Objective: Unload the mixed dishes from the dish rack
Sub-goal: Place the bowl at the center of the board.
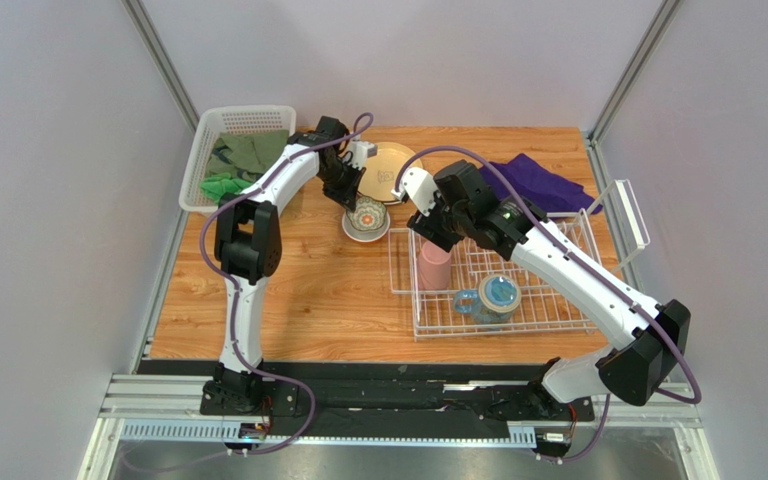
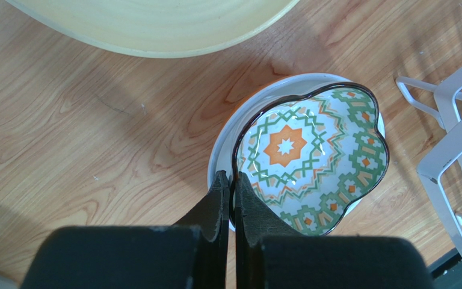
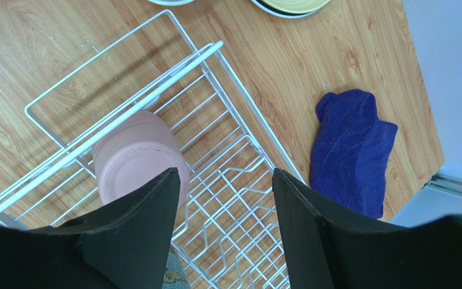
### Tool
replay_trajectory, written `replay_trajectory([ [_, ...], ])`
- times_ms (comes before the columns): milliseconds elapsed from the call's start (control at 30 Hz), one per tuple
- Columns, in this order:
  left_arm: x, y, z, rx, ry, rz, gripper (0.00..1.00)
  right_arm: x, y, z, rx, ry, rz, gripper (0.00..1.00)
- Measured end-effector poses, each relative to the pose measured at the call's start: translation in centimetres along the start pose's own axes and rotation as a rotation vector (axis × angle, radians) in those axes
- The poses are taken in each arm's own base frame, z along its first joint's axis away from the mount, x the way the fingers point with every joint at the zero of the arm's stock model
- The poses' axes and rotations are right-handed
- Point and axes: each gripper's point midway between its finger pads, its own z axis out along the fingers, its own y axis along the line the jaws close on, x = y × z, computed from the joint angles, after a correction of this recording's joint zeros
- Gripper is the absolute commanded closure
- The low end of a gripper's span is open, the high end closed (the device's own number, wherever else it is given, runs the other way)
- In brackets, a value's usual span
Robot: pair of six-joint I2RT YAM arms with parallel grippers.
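Observation:
My left gripper is shut on the near rim of a small orange, green and white patterned bowl. That bowl rests in a white dish on the wooden table, left of the dish rack. A cream-tan plate lies just beyond it. My right gripper hangs open over the rack's wires, holding nothing. A pink tumbler cup stands upside down beside its left finger. A blue-handled mug lies at the rack's front.
A purple cloth lies on the table behind the rack. A white mesh basket with green cloth sits at the back left corner. Grey walls close in the table on three sides.

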Motion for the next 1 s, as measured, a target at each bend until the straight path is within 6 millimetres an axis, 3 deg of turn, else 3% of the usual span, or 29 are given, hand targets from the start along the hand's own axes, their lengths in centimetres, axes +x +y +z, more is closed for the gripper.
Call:
replay_trajectory([
  [500,0.6,0.1,0.5,0.001,0.014,-0.004,0.88,0.9,0.3,0.0,-0.008,0.005,0.006,0.37],
  [1000,0.7,0.1,0.5,-0.001,0.017,-0.002,0.71,1.9,0.8,0.4,-0.028,0.019,0.009,0.36],
])
